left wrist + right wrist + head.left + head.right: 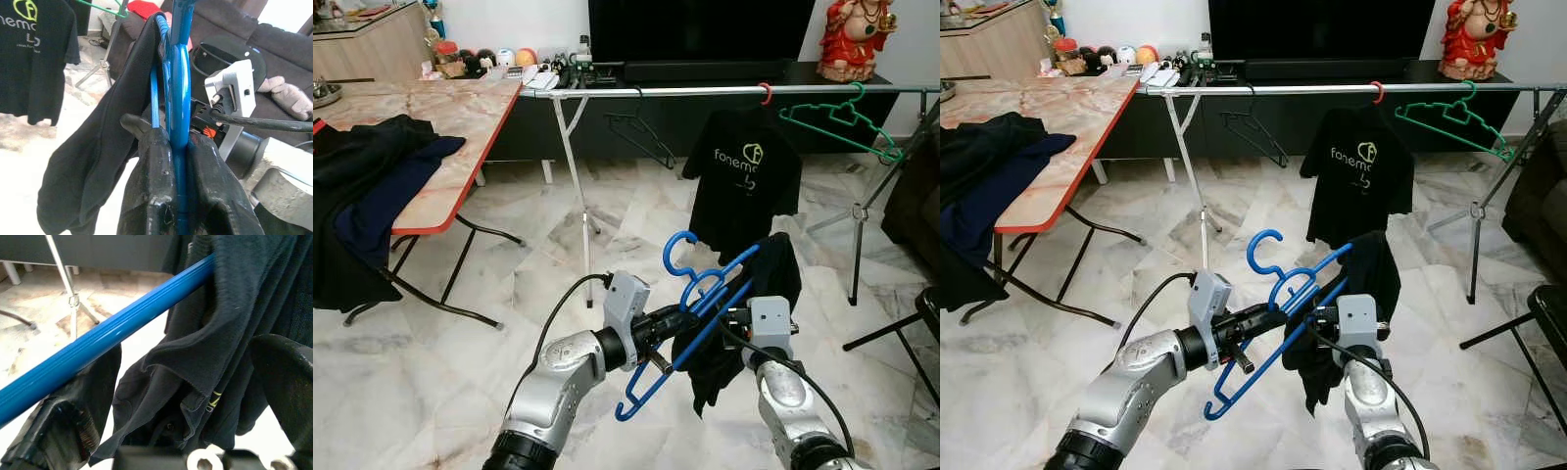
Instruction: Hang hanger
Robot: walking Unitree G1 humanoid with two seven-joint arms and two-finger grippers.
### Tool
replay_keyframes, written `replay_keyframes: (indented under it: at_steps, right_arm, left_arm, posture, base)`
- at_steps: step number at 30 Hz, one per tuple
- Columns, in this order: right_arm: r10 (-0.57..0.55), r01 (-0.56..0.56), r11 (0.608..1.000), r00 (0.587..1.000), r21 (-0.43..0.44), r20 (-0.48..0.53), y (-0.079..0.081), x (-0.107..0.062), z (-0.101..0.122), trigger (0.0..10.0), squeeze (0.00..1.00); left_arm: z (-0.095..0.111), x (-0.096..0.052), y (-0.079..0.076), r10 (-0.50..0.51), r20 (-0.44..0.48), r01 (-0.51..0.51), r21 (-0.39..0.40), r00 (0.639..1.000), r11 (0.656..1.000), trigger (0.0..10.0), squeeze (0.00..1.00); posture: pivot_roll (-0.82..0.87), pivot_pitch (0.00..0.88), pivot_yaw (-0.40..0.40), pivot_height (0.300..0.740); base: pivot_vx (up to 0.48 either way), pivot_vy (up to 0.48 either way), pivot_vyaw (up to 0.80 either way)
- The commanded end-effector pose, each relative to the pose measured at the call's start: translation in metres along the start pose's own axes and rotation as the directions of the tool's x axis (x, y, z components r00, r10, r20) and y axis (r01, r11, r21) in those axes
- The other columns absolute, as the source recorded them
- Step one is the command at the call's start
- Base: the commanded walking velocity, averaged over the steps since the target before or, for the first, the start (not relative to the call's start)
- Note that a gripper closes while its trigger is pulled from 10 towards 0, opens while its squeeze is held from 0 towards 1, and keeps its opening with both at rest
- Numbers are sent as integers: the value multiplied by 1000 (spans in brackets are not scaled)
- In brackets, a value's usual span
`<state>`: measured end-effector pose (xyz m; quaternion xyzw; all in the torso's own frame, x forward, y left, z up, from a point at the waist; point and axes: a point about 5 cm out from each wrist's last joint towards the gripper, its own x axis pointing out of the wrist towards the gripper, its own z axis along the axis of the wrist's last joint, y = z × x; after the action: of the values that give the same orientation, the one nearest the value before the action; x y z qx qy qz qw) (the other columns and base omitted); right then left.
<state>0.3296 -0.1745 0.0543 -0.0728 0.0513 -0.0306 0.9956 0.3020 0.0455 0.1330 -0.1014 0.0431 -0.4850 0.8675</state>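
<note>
**Left eye view: hanger held short of the rail**

I see the left gripper (677, 328) fingers clamped on the blue hanger (690, 328), below the clothes rail (705, 91). The right gripper (161, 396) fingers stand wide around the black garment (759, 304) draped on it.

A rail (705, 91) is stretched across the room ahead, with a shirt (742, 176) and two bare hangers (641, 132) hung from it. A counter (450, 127) is set to the left, clothes (362, 186) draped over its near end. Behind the rail, a cabinet (705, 73) is placed.
</note>
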Motion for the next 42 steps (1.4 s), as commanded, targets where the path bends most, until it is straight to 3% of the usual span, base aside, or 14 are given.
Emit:
replay_keyframes:
  at_steps: [1,12,18,30,31,32,34,35,37,38,39,40,42]
  right_arm:
    - [-44,43,999,997,9,65,-5,3,11,10000,0]
    - [-144,144,990,987,4,64,-15,-1,6,10000,0]
    - [-243,243,970,969,23,49,-29,-6,-1,10000,0]
    - [-319,320,947,944,0,80,-35,-14,-5,10000,0]
    - [-318,319,948,946,-8,70,-34,-15,-7,8902,0]
    - [-313,314,949,948,-10,58,-33,-16,-10,4745,0]
    - [-311,312,950,949,-11,50,-33,-17,-12,4745,0]
    - [-279,280,960,960,-22,29,-28,-19,-17,3961,0]
    - [-268,268,963,963,-27,27,-25,-21,-19,4235,0]
    - [-263,264,964,964,-31,25,-23,-23,-21,6510,0]
    - [-265,265,964,964,-33,25,-23,-23,-21,7490,0]
    - [-277,278,960,960,-35,30,-25,-25,-22,10000,0]
    - [-297,298,954,954,-39,32,-28,-25,-22,10000,0]
  left_arm:
    - [3,4,-11,-67,21,67,-5,998,998,10000,0]
    - [2,3,-11,-67,21,67,-7,998,998,10000,0]
    - [2,3,-10,-62,19,62,-7,998,998,10000,0]
    - [1,3,-10,-59,15,60,-7,998,998,10000,0]
    - [0,3,-10,-59,14,59,-6,998,998,10000,0]
    - [0,3,-9,-57,13,57,-6,998,998,10000,0]
    - [0,3,-9,-56,12,56,-5,998,998,10000,0]
    - [0,3,-9,-52,7,52,-2,999,999,10000,0]
    - [-1,3,-9,-50,5,50,0,999,999,10000,0]
    - [-1,2,-8,-50,3,50,0,999,999,10000,0]
    - [-1,2,-8,-49,3,49,0,999,999,10000,0]
    - [-1,2,-8,-48,3,48,1,999,999,10000,0]
    - [-1,2,-8,-48,3,48,1,999,999,10000,0]
  posture:
    - [108,59,-3,740]
    - [106,60,-3,740]
    - [101,61,-3,740]
    - [92,60,-5,740]
    - [92,60,-5,740]
    - [93,59,-6,740]
    - [93,59,-6,740]
    - [93,58,-7,740]
    - [93,58,-8,740]
    - [93,58,-8,740]
    - [94,57,-8,740]
    - [94,57,-7,740]
    - [93,56,-6,740]
  base:
    - [0,0,0]
    - [0,0,0]
    - [0,0,0]
    - [0,0,0]
    - [0,0,0]
    - [0,0,0]
    - [0,0,0]
    - [0,0,0]
    - [0,0,0]
    - [0,0,0]
    - [0,0,0]
    - [0,0,0]
    - [0,0,0]
